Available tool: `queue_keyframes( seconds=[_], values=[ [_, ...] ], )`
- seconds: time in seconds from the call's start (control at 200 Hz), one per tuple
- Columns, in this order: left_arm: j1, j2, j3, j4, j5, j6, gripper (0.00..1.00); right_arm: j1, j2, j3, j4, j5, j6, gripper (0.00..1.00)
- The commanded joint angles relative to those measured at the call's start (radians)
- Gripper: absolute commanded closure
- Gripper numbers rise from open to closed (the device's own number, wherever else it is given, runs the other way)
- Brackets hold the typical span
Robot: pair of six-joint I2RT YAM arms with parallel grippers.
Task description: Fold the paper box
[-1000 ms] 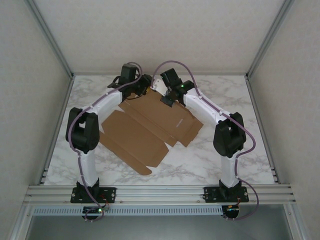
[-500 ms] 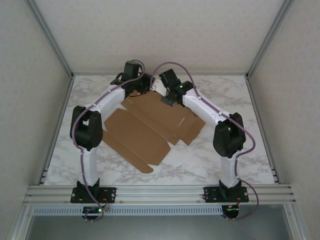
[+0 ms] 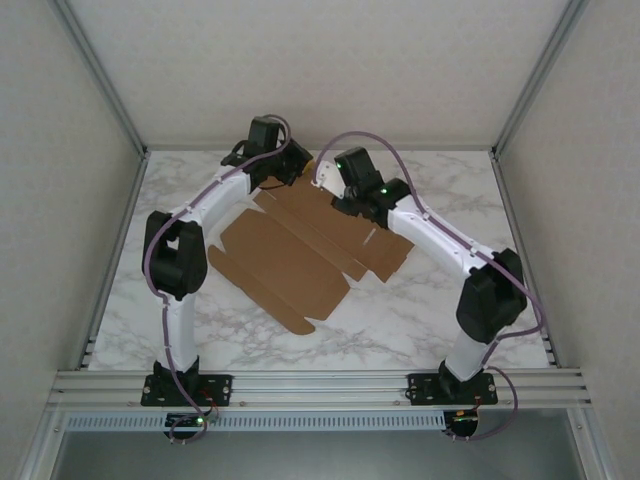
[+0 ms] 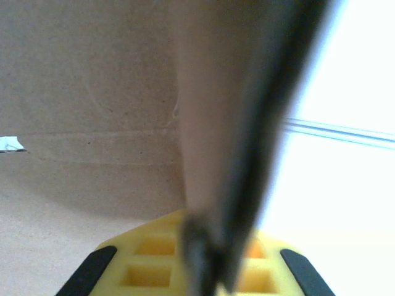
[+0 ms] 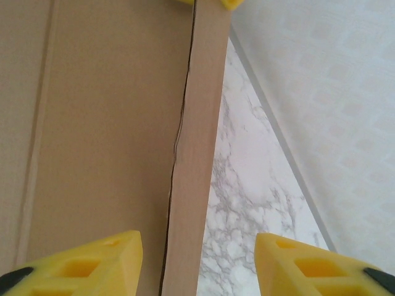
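Paper box (image 3: 290, 255) lies mostly flat on the desk (image 3: 400, 320), its far flap clamped in the closed left jaws, the raised edge between wide-open right jaws. Uneven pulling could tear the crease.

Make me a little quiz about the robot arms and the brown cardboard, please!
1. True or false: the paper box is already folded shut into a finished box.
2. Which gripper has its yellow fingers wide apart? A) the left gripper B) the right gripper C) both
3. Fill in: the cardboard lies on a table with a white and grey ______ pattern.

Key
1. False: it lies mostly flat and open, with a far flap raised.
2. B: in the right wrist view its fingers stand on either side of an upright flap, while the left gripper looks closed on a flap.
3. marble
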Motion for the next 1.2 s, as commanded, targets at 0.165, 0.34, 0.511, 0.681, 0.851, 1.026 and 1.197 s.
queue_keyframes(
  seconds=[0.165,0.34,0.511,0.681,0.851,1.026,1.197],
  values=[
    [0.002,0.008,0.044,-0.023,0.013,0.002,0.98,-0.009,-0.07,-0.15,0.11,0.07,-0.033,0.59],
    [0.001,0.01,0.053,-0.025,0.02,-0.002,0.95,-0.016,-0.083,-0.187,0.15,0.076,-0.017,0.97],
    [-0.017,0.001,0.05,-0.028,0.036,-0.007,0.73,-0.012,-0.097,-0.182,0.179,0.081,-0.009,1.0],
    [-0.057,-0.011,0.041,-0.016,0.035,-0.029,0.63,-0.006,-0.098,-0.166,0.18,0.09,-0.016,1.0],
    [-0.102,-0.012,0.036,0.0,0.034,-0.059,0.63,-0.004,-0.094,-0.169,0.197,0.115,-0.018,1.0],
    [-0.137,-0.023,0.023,0.0,0.023,-0.067,0.63,-0.004,-0.093,-0.182,0.23,0.169,-0.021,1.0],
    [-0.134,-0.038,0.007,-0.007,-0.005,-0.072,0.61,-0.004,-0.104,-0.195,0.258,0.177,-0.025,1.0]
  ],
)
